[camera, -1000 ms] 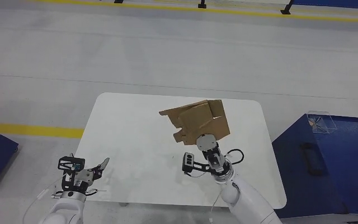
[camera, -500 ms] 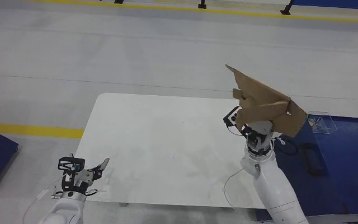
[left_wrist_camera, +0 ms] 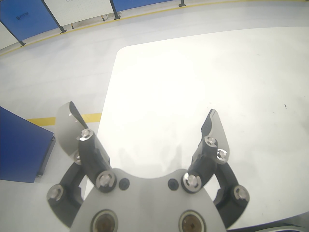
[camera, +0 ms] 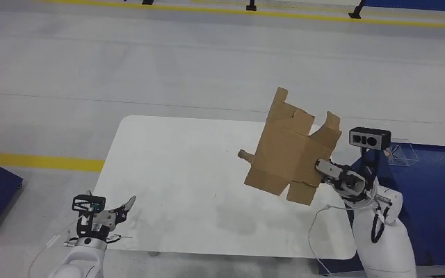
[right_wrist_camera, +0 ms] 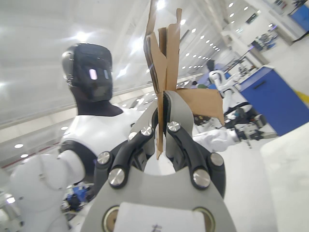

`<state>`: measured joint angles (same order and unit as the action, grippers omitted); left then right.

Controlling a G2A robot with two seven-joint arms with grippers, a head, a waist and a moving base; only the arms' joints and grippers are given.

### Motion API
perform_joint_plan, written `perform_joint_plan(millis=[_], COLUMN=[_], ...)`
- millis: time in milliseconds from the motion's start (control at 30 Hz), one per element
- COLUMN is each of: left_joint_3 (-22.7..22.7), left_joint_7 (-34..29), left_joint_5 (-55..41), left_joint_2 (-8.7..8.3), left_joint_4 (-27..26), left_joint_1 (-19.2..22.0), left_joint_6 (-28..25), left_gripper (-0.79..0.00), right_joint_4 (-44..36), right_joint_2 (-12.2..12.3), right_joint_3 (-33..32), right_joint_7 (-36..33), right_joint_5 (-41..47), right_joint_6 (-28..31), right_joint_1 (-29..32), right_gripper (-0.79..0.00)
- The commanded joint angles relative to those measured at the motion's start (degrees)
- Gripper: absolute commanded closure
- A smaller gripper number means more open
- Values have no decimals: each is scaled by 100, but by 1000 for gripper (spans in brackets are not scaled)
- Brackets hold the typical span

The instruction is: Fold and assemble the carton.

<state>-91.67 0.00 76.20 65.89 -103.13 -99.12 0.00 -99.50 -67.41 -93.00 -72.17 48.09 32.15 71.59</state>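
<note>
**Position.** We find the carton (camera: 288,149) off the counter (camera: 181,174). It is held in the air over the counter's right side and tipped up steeply. It is a flat, unassembled blank: the panels lie in one sheet, with flaps (camera: 284,111) standing out at the far and near ends. We see no box form yet, so we judge the folding not yet begun.

**Jaws.** The right jaws are pressed together on the carton's right near edge, pinching what the right wrist view shows to be a single layer of board. The left jaws are spread wide with nothing between them. They sit low at the near left corner of the counter, well apart from the carton.

**Handling, our judgement.**
- The board looks light and corrugated. It should be stiff across each panel and should hinge freely along its score lines.
- It is not fragile, but it will crush or take a false crease if squeezed hard or bent off the scores.
- Held by one edge, the sheet is likely to sway and the loose flaps to droop.
- Its surface looks matte, so slipping seems a minor risk.

**Where to hold.** We recommend gripping a main panel close to a score line, not a flap tip. The left jaws should take the opposite edge, or the blank should be laid on the counter for support.
</note>
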Motion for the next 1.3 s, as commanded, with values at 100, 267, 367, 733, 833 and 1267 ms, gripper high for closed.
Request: perform_joint_plan(millis=[100, 267, 367, 733, 833, 1267], left_joint_3=[0, 0, 0, 0, 0, 0], left_joint_7=[0, 0, 0, 0, 0, 0], left_joint_5=[0, 0, 0, 0, 0, 0], left_joint_2=[0, 0, 0, 0, 0, 0], left_joint_4=[0, 0, 0, 0, 0, 0], left_joint_1=[0, 0, 0, 0, 0, 0], left_joint_6=[0, 0, 0, 0, 0, 0], left_gripper=[-785, -785, -785, -785, -785, -785], right_joint_4=[17, 17, 17, -1329, -1545, -3445], right_joint_2=[-11, -11, -11, 273, 391, 595], right_joint_3=[342, 342, 342, -1225, -1758, -2382], right_joint_7=[119, 119, 119, 1592, 2193, 4022], right_joint_5=[11, 11, 11, -3724, -4903, -9243], right_joint_6=[117, 117, 117, 1589, 2190, 2585], right_joint_1=[171, 171, 171, -24, -29, 311], right_gripper=[0, 0, 0, 0, 0, 0])
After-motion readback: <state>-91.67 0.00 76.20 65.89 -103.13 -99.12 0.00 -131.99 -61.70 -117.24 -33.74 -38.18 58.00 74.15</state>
